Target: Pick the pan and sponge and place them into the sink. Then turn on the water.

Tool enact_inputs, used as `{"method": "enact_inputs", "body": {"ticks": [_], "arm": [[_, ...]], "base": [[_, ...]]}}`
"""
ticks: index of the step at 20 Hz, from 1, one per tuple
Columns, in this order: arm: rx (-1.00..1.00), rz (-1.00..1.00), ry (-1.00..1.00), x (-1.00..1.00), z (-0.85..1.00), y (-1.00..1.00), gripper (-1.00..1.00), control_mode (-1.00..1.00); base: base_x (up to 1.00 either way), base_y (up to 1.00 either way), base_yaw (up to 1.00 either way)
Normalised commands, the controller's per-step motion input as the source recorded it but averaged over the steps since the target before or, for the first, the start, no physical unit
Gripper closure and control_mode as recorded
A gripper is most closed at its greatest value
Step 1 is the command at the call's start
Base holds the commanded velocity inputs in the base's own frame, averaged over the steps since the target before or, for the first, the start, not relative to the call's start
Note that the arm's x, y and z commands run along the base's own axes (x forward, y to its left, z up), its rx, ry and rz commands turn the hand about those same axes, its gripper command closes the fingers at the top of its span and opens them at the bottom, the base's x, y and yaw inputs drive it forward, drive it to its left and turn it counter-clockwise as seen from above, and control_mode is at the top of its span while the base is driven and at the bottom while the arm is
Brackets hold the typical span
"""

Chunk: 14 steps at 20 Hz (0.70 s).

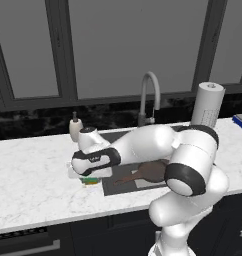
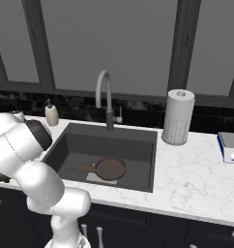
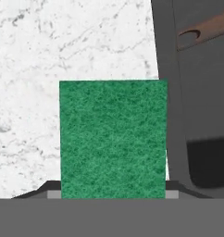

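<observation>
Sponge (image 3: 114, 139) between the jaws, clamped narrow on its sides | counter (image 3: 26, 69) beneath | risk: soft body squeezes out on lift, dropping short of sink (image 3: 202, 92) holding pan (image 2: 109, 168).

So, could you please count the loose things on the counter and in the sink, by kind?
Frying pan, in the sink: 1
Sponge, on the counter beside the sink: 1
Soap bottle: 1
Paper towel roll: 1
Blue-and-white box, at the counter's right end: 1
Total: 5
</observation>
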Motion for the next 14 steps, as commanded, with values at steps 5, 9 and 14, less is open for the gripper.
{"method": "enact_inputs", "body": {"ticks": [5,9,14], "arm": [[0.00,-0.02,-0.01,-0.08,0.07,-0.98,1.00,-1.00],[0.01,0.00,-0.04,0.00,0.00,-1.00,1.00,-1.00],[0.02,0.00,-0.06,0.00,0.00,-1.00,1.00,-1.00]], "base": [[0.00,0.00,0.00],[0.00,0.00,0.00],[0.00,0.00,0.00]]}}
